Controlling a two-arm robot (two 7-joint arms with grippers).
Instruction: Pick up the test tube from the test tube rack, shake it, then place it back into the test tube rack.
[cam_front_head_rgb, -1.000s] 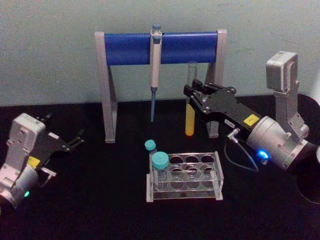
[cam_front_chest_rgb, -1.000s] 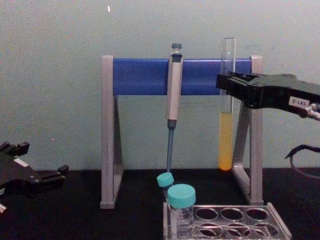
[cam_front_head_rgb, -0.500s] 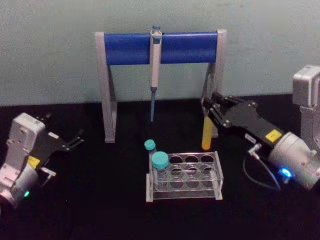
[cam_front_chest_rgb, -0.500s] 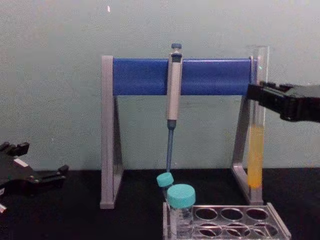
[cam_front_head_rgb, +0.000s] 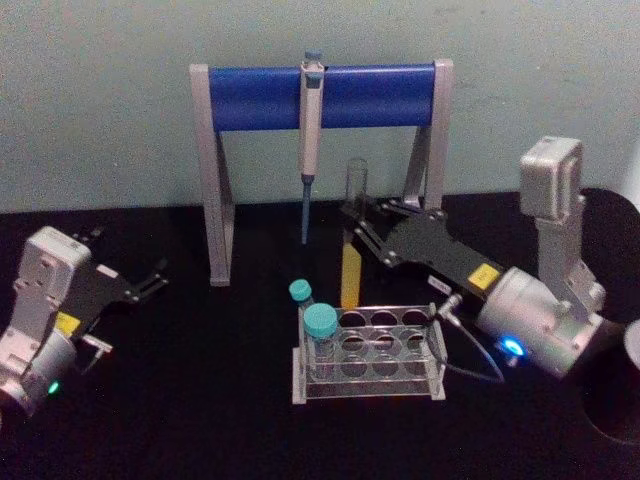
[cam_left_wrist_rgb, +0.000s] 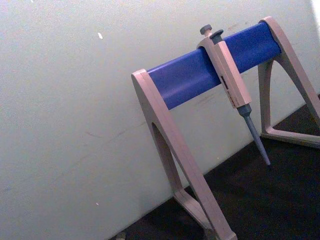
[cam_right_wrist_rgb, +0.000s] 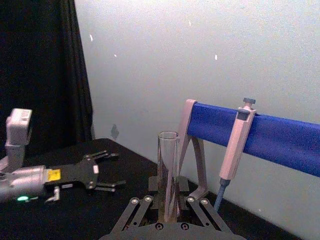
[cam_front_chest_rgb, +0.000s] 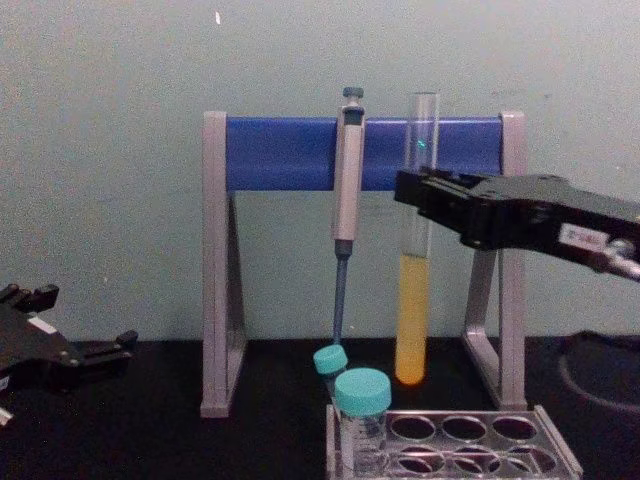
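My right gripper (cam_front_head_rgb: 358, 222) is shut on the test tube (cam_front_head_rgb: 352, 240), gripping it at mid-height. The tube hangs upright with yellow-orange liquid in its lower half, and its round bottom is a little above the back left part of the test tube rack (cam_front_head_rgb: 368, 387). In the chest view the test tube (cam_front_chest_rgb: 413, 300) hangs from my right gripper (cam_front_chest_rgb: 418, 192), clear of the rack (cam_front_chest_rgb: 562, 452). The right wrist view shows the tube's (cam_right_wrist_rgb: 168, 165) open top rising between the fingers (cam_right_wrist_rgb: 134, 210). My left gripper (cam_front_head_rgb: 150, 280) rests open at the table's left.
Two teal-capped vials (cam_front_head_rgb: 320, 322) (cam_front_head_rgb: 300, 291) stand in the rack's left end. Behind it is the grey-and-blue pipette stand (cam_front_head_rgb: 255, 97) with a pipette (cam_front_head_rgb: 311, 130) hanging just left of the tube. A dark round object (cam_front_head_rgb: 615, 400) sits at the right edge.
The right gripper swung the tube to the right and down, then back to the left, ending closer to the pipette. The left arm stayed still.
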